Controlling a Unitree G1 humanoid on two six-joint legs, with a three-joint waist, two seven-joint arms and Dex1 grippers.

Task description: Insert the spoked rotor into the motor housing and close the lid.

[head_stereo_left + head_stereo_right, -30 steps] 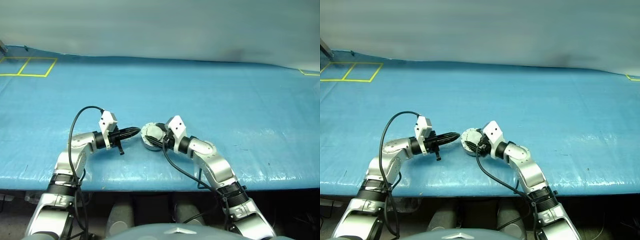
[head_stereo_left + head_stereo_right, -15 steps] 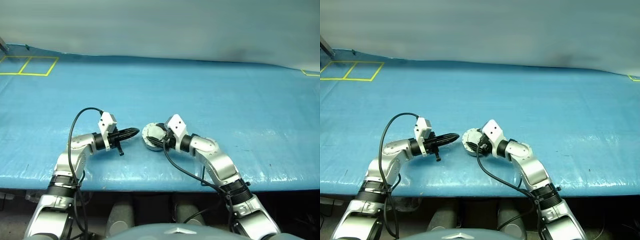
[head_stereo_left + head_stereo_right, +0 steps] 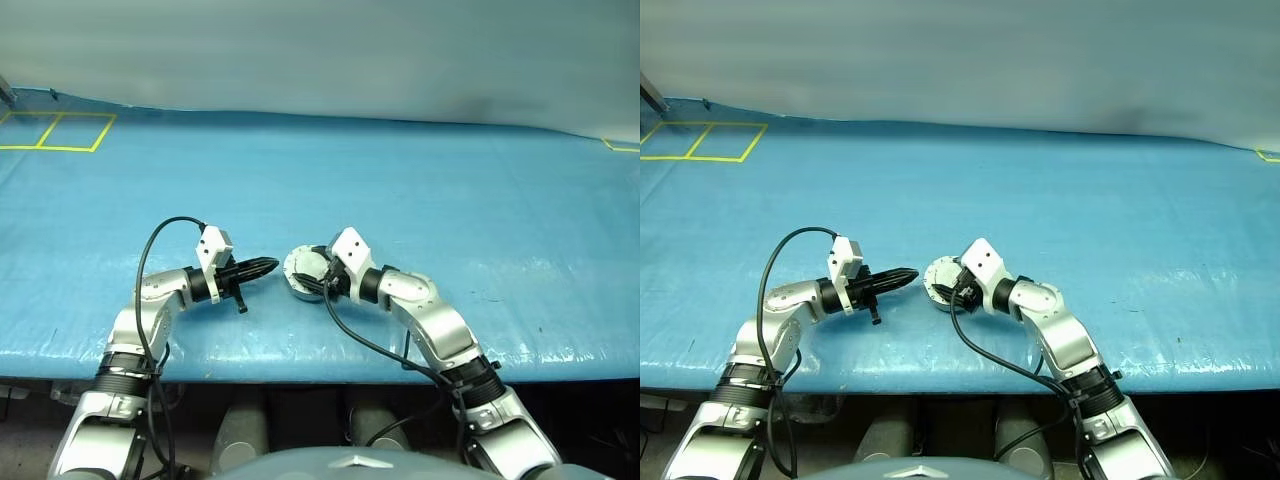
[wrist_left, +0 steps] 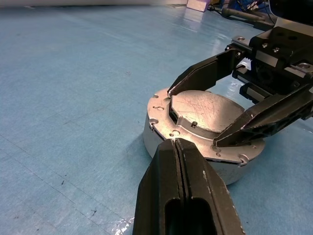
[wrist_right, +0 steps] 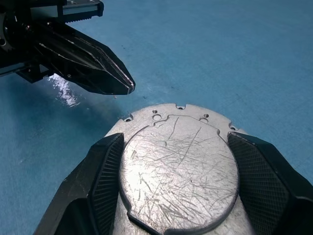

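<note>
Scratched silver metal is all that shows of the motor housing (image 4: pixel 198 132): a round squat puck lying flat on the blue desk (image 3: pixel 450 190), near its front edge and between the two arms. Its lid (image 5: pixel 178 169) lies shut on top, facing straight up, a raised round plate inside a flange dotted with small holes. With the lid down, whatever sits inside is hidden, so the rotor and windings cannot be made out. In the head views the housing's right side is covered by the right wrist.

The left gripper (image 3: pixel 268 265) hangs just beside the housing's left edge, its black fingers (image 4: pixel 183 186) pressed together with nothing between them, their tips pointing at the flange and level with its rim; whether they touch it is hard to tell. The right gripper (image 5: pixel 178 161) reaches in from the other side, its fingers (image 5: pixel 105 171) spread wide to either side of the raised plate, flanking it; actual contact cannot be made out.

Since a second ago the housing lies where it did and the left arm has not shifted, while the right forearm has swung slightly so its elbow sits higher in the picture.

Farther back, yellow tape lines (image 3: pixel 60 135) mark the desk's far left corner.
</note>
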